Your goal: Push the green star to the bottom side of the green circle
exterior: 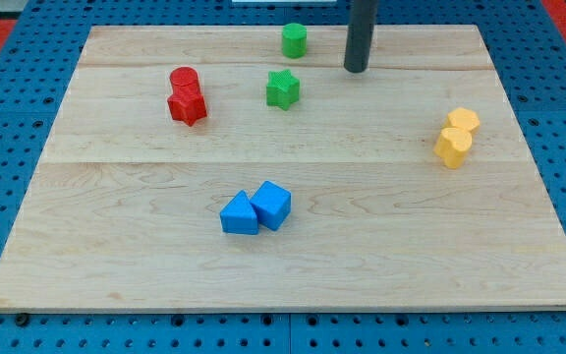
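The green star [283,88] lies on the wooden board [283,265] near the view's top, just below the green circle [295,40], which stands at the top edge. A small gap separates them. My tip [356,70] is at the end of the dark rod, to the right of the green star and below-right of the green circle, touching neither.
A red circle [184,79] and a red star [188,106] sit together at the upper left. A blue triangle [239,213] and a blue cube [272,205] touch at the lower middle. Two yellow blocks [462,121] [452,147] sit at the right.
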Tool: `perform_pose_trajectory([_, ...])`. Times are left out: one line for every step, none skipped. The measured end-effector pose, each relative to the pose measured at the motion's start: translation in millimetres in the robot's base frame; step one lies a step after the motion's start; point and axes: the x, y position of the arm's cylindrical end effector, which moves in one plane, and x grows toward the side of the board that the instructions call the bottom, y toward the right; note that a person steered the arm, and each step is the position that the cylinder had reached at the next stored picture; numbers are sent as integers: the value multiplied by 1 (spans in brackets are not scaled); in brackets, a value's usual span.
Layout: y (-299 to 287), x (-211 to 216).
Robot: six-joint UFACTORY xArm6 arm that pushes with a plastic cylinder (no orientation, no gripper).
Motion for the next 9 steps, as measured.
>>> perform_pose_trajectory([-9,36])
perform_pose_trajectory([-29,69])
perform_pose_trajectory([-61,99])
perform_pose_trajectory([-93,102])
perform_pose_trajectory([-103,83])
perform_pose_trajectory([-105,72])
perform_pose_trajectory([-105,70])
perform_pose_trajectory([-106,66])
perform_pose_trajectory([-107,62])
